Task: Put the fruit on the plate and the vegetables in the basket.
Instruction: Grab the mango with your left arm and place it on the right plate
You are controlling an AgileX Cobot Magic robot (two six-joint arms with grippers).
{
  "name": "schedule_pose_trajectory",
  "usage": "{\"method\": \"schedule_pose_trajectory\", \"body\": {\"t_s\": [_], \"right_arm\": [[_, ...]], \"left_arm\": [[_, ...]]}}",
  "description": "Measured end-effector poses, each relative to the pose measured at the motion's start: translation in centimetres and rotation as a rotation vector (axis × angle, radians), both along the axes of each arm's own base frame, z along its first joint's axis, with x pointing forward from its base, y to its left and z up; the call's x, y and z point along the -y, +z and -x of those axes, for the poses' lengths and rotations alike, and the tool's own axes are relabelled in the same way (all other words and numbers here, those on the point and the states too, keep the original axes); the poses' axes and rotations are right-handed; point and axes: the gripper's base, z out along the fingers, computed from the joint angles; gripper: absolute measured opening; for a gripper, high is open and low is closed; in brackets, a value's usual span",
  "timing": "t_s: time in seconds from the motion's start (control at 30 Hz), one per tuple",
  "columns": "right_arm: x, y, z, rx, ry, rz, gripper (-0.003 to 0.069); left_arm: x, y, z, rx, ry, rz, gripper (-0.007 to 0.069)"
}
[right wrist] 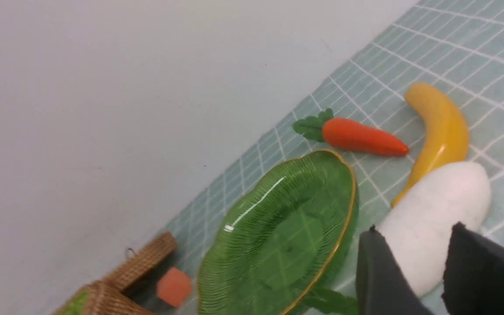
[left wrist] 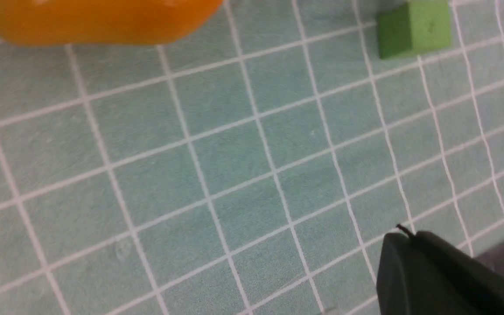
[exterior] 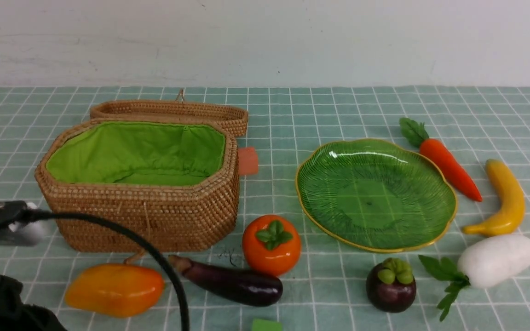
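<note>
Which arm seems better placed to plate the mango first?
Probably the left: its jaws are near the mango, at the robot's left, while the right jaws face the radish.

Rough brown woven wicker forms the basket (exterior: 145,216), lined in soft green cloth (exterior: 154,151). A glossy green glass dish (exterior: 375,193) shows a ribbed surface and smooth yellow rim. The persimmon (exterior: 272,246), mango (exterior: 115,289) and eggplant (exterior: 233,282) gleam, smooth and shiny. The radish (exterior: 497,260) looks paler and softer in sheen, while the wall (exterior: 265,43) appears matt, faintly scuffed.
</note>
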Motion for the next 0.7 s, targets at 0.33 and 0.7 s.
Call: {"method": "schedule_pose_trajectory", "body": {"t_s": [0.33, 0.7], "right_arm": [[-3.2, 11.4, 3.6, -0.153, 0.663, 0.440, 0.0025], [-3.7, 18.9, 5.6, -0.137, 1.101, 0.817, -0.0007]], "left_arm": [[1.6, -0.7, 0.1, 0.084, -0.270, -0.139, -0.0013], [2.3, -2.3, -4.4, 0.182, -0.569, -0.356, -0.0013]]}}
